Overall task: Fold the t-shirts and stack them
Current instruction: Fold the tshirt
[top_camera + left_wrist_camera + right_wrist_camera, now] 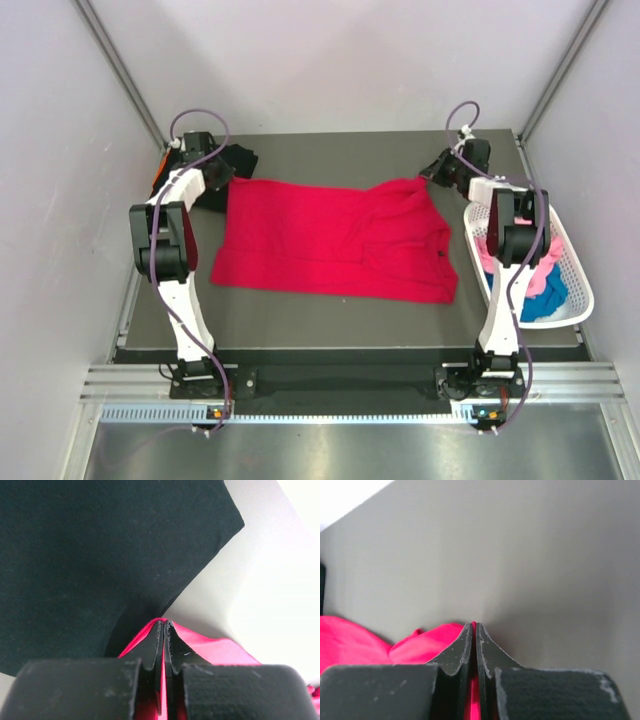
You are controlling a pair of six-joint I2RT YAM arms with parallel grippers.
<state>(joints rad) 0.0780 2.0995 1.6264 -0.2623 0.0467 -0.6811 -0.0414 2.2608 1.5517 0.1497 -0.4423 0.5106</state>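
A bright red t-shirt [330,240] lies spread across the dark table [300,320]. My left gripper [222,178] is shut on its far left corner; red cloth [220,647] shows between and beside the pinched fingertips. My right gripper [432,176] is shut on the shirt's far right corner, with red cloth [420,637] bunched at the fingers. A black t-shirt [238,160] lies folded at the far left, just behind the left gripper, and it fills the upper left of the left wrist view [100,555]. Pink [540,282] and blue [548,298] t-shirts sit in the basket.
A white lattice basket [575,270] stands at the table's right edge, close beside the right arm. White walls enclose the table on the left, back and right. A metal rail [340,385] runs along the near edge by the arm bases.
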